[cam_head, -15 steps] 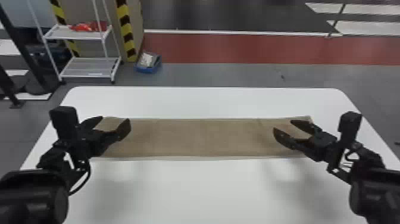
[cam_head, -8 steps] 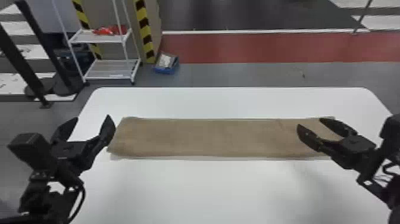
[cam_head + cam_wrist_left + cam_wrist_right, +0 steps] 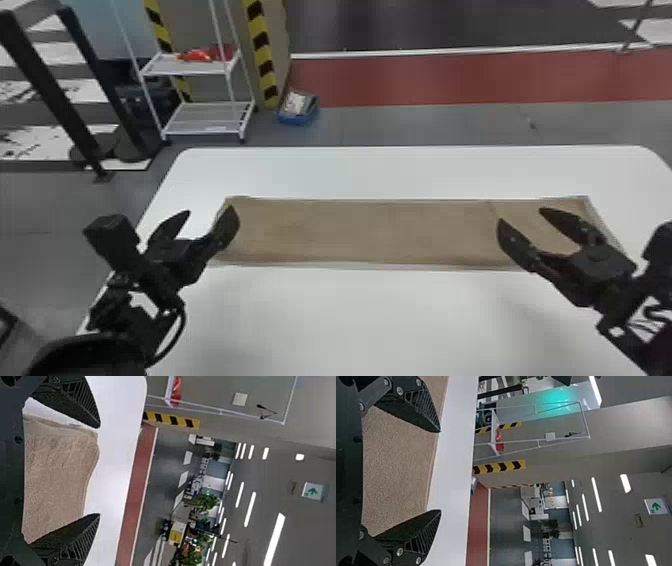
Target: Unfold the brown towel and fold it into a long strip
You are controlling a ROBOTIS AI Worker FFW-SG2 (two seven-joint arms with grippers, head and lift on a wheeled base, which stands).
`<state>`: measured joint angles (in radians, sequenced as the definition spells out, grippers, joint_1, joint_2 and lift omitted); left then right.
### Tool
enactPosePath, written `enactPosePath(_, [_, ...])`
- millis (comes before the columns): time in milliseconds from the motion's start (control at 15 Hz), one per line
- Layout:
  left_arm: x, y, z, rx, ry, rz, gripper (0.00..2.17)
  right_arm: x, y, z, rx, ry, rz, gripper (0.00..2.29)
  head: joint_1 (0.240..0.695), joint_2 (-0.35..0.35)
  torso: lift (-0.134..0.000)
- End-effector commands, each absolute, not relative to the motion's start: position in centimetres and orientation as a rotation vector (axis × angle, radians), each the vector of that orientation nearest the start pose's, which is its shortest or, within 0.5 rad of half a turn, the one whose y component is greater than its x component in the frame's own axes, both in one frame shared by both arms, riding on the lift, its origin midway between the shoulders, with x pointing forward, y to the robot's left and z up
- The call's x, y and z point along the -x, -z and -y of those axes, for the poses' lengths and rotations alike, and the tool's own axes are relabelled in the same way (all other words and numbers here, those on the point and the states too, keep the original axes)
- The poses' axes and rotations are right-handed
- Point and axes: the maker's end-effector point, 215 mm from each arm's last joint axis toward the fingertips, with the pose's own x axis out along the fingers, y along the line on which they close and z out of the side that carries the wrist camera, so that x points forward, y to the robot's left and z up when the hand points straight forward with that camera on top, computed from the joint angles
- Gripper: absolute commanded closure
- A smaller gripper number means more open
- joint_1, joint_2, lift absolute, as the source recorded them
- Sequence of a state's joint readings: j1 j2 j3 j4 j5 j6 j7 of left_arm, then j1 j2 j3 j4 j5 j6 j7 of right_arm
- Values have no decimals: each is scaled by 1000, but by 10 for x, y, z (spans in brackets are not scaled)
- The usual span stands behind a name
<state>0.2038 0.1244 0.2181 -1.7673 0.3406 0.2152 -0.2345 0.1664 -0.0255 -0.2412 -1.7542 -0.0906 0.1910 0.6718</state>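
I observe the left gripper [image 3: 207,220] and right gripper [image 3: 520,214], fingers wide, above the long flat towel's [image 3: 370,232] ends.

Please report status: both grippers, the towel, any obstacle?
Left gripper open, empty, at towel's left end. Right gripper open, empty, above its right part. Brown towel laid as long strip on table. No obstacle seen on tabletop.

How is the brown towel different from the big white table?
The towel is brown, but the table is white.
The towel is a long, narrow strip, while the table is much bigger and reaches out past it.
The towel has a fuzzy-looking, slightly wrinkled surface; the table looks smooth.
Both the towel and the table are flat on top.
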Motion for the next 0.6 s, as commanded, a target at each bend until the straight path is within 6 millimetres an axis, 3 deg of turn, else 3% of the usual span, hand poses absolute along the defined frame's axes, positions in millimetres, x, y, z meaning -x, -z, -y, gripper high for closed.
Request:
enactPosePath(0, [-557, 408, -325, 240, 87, -252, 147, -508, 380, 234, -91, -438, -147, 184, 695, 95, -113])
enactPosePath(133, [-567, 432, -327, 273, 107, -354, 161, -505, 382, 240, -84, -427, -153, 184, 695, 93, -113])
enactPosePath(533, [-558, 448, -336, 237, 126, -431, 161, -503, 386, 244, -74, -421, -163, 184, 695, 89, -113])
